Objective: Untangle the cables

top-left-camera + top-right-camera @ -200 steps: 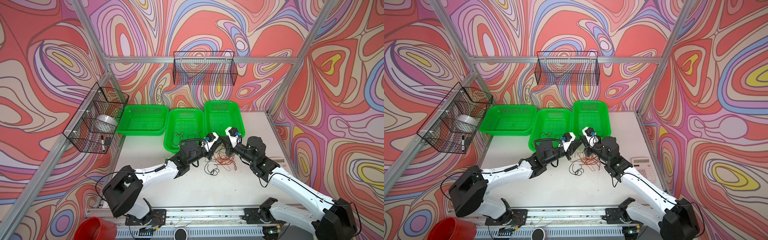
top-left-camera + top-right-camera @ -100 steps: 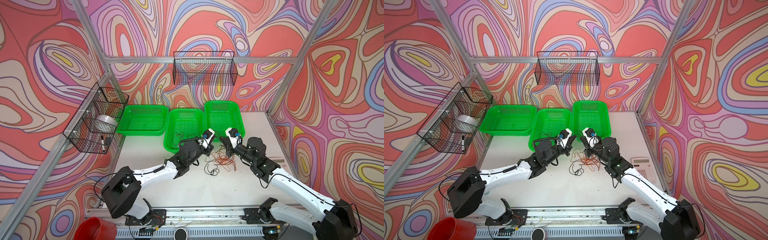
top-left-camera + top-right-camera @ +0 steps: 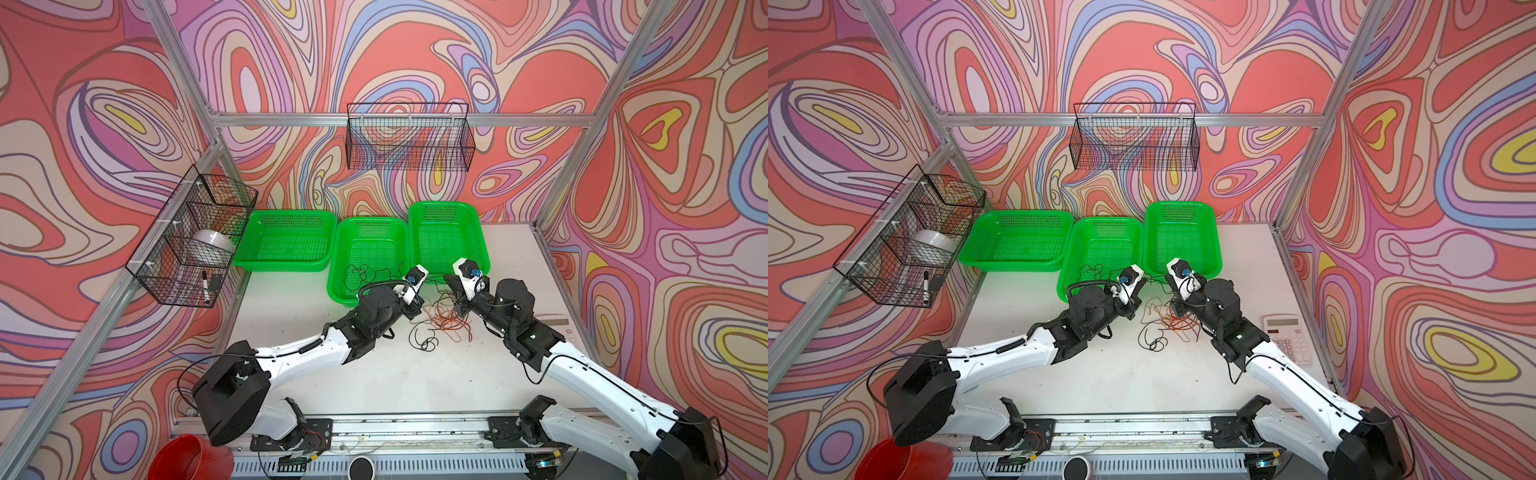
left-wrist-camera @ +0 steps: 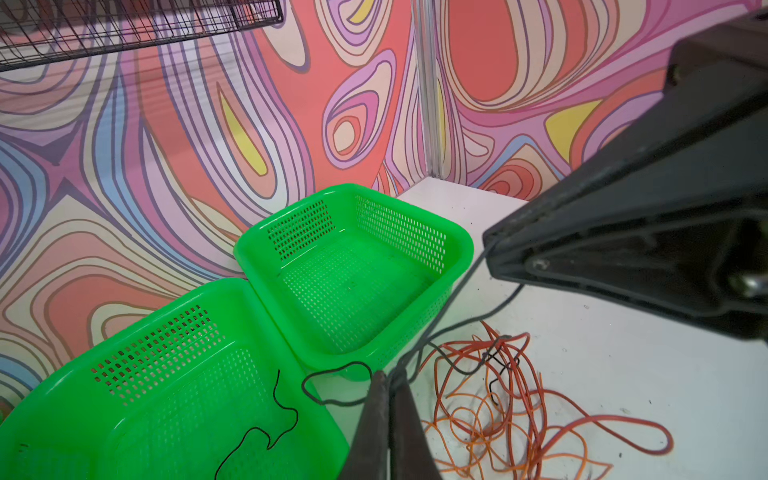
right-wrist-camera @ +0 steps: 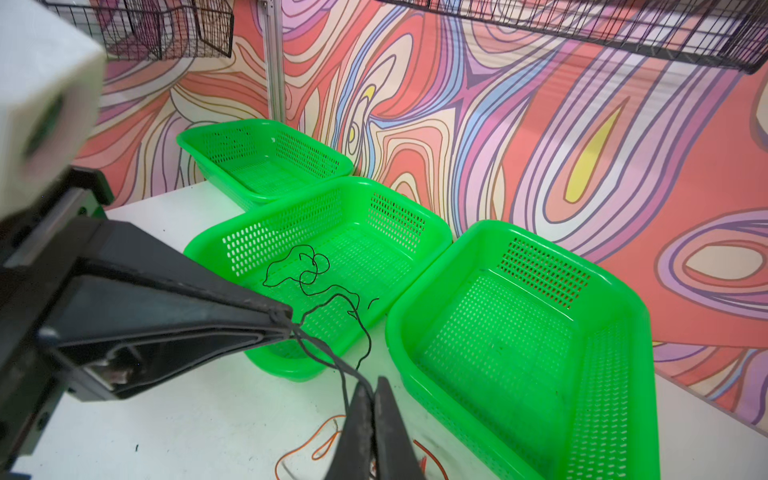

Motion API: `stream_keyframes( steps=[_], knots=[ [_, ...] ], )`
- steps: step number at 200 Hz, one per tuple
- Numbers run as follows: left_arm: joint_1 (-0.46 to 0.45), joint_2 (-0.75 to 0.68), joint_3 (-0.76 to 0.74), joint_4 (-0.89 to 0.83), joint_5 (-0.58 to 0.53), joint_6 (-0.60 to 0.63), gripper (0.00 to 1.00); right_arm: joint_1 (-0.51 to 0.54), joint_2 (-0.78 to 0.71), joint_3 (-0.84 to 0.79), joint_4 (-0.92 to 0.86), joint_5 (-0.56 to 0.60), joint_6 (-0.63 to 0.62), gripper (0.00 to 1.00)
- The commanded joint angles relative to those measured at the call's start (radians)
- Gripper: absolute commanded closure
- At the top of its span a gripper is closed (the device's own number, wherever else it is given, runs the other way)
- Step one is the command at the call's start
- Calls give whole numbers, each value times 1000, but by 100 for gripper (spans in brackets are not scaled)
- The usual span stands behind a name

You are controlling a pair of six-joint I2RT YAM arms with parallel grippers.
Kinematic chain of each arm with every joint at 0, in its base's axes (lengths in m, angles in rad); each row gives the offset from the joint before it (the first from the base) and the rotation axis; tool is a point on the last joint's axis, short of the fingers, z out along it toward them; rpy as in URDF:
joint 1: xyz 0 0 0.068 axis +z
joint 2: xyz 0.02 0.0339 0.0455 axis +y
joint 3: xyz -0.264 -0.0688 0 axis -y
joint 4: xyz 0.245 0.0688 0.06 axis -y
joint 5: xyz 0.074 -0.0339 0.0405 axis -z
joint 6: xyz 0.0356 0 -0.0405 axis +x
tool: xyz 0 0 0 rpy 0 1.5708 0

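Beside the middle green plastic basket [image 3: 335, 266], both arms are extended well above the table, tips nearly meeting; the thin black wire [image 4: 456, 291] is clamped by the left gripper [image 4: 388, 380] and right gripper [image 5: 372, 384].

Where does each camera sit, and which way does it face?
Both top views: high over the near edge, looking down at the table; left arm, right arm whole.
Left wrist: well above the table, facing back right; left gripper shut on the black cable.
Right wrist: facing back left; right gripper shut on it.
Shared: both wrist views show the middle basket.
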Motion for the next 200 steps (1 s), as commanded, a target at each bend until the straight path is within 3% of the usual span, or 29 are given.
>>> stream_keyframes(
  steps=[1,24,56,136,200],
  knots=[
    [22,-42,-48,-119,3,21,83,-18,-15,65,-35,97,-63,100],
    [22,-56,-47,-113,140,21,67,-18,16,96,-66,61,-79,100],
    [18,-71,-17,-82,140,-3,53,-18,35,112,-83,34,-79,100],
    [14,20,141,-27,126,-126,43,-16,26,122,-118,16,-91,100],
    [14,104,209,-84,132,-100,43,-16,17,120,-114,4,-81,100]
  ],
)
